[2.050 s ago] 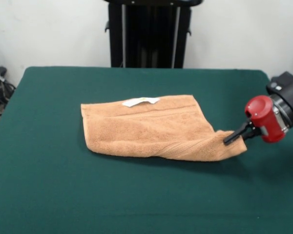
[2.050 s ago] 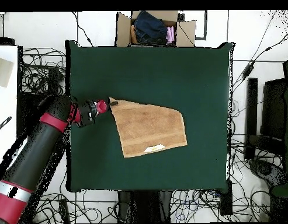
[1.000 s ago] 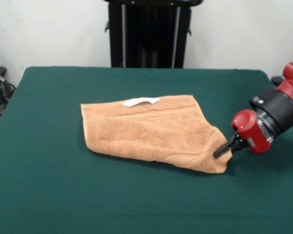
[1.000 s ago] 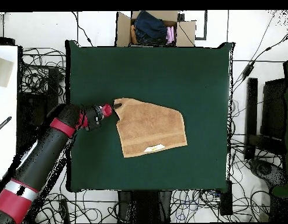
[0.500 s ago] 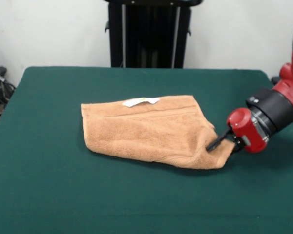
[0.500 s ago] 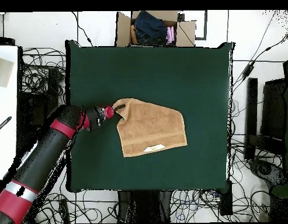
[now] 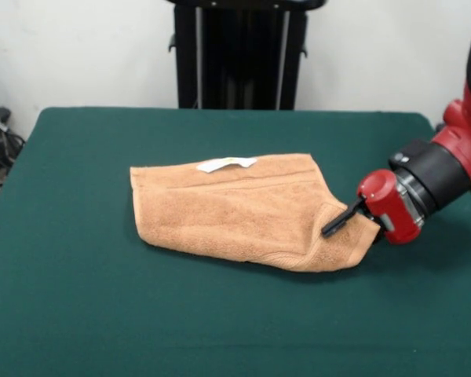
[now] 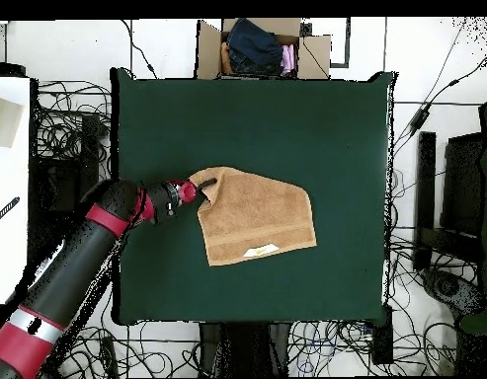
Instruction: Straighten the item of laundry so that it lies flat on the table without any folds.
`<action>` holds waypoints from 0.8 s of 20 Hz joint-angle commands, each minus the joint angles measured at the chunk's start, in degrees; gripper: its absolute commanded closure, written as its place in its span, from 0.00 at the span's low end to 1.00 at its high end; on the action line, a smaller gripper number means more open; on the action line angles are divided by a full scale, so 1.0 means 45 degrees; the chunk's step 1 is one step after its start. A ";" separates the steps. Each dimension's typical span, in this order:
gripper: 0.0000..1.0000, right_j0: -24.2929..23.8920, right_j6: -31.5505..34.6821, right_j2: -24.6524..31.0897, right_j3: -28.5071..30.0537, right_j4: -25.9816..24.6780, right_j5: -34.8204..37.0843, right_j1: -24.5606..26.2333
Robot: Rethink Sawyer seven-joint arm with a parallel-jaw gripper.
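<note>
The orange-tan towel [image 7: 235,208] lies on the dark green table [image 7: 141,314], folded, with its white label [image 7: 226,163] on the far edge. My gripper [image 7: 335,224] is at the towel's right corner, shut on it, and that corner is bunched in toward the towel's body. From overhead the towel [image 8: 257,212] lies near the middle of the table [image 8: 286,118], and the gripper [image 8: 201,185] grips its upper left corner, with the arm reaching in from the lower left.
A cardboard box [image 8: 262,47] with dark clothes stands just past the table's top edge in the overhead view. Cables cover the floor around the table. A black stand [image 7: 239,55] rises behind the table's far edge.
My gripper has moved inward toward the towel's middle with the corner in it. The stretched-out corner has drawn back and bunched up.
</note>
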 commanded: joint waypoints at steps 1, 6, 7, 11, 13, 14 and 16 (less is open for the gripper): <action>0.00 -0.0306 0.3733 0.1621 -0.0377 0.0922 0.0281 0.0760; 0.00 -0.0110 0.4461 0.1232 -0.0978 0.1417 0.1473 0.1029; 0.00 -0.0116 0.4570 0.1141 -0.1148 0.1505 0.1768 0.1083; 0.00 -0.0261 0.4442 0.1243 -0.1477 0.1596 0.2137 0.1034; 0.00 -0.0223 0.4337 0.1240 -0.1249 0.1429 0.1914 0.0926; 0.00 -0.0161 0.4425 0.1056 -0.1179 0.1327 0.1737 0.1007; 0.00 -0.0048 0.4621 0.0768 -0.1036 0.1170 0.1305 0.1156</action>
